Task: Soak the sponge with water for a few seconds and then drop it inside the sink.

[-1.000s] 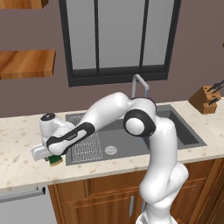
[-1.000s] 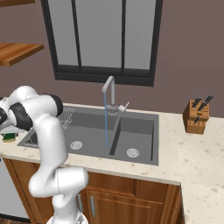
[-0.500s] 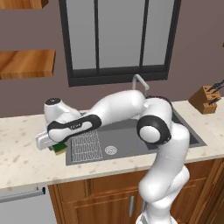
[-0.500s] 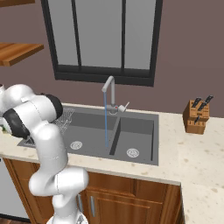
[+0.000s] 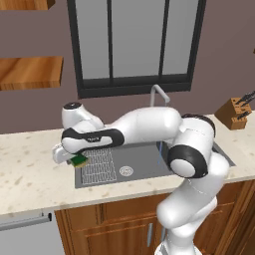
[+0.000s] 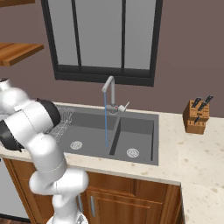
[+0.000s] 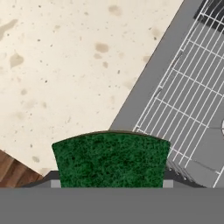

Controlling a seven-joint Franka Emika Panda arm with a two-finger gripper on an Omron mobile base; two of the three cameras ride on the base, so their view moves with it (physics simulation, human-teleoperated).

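The sponge (image 5: pixel 78 160), dark green on top, hangs in the air at the left edge of the sink (image 5: pixel 149 169), with my gripper (image 5: pixel 74 158) shut on it. In the hand view the sponge (image 7: pixel 111 159) sits between the fingers of the gripper (image 7: pixel 111 184), above the line where the counter meets the sink's left rim (image 7: pixel 144 83). A thin pale-blue stream of water (image 6: pixel 106 124) falls from the faucet (image 6: pixel 109 87) into the sink (image 6: pixel 140 127), well to the right of the sponge.
A wire rack (image 5: pixel 98 167) lies in the left basin beside a round drain (image 5: pixel 126 171). The speckled counter (image 7: pixel 65 65) runs on to the left. A knife block (image 6: pixel 195 116) stands at the far right. The faucet (image 5: pixel 158 94) rises behind the sink.
The sponge has come up off the counter left of the sink. My gripper has carried it right, to the sink's left edge. The arm's elbow has swung right.
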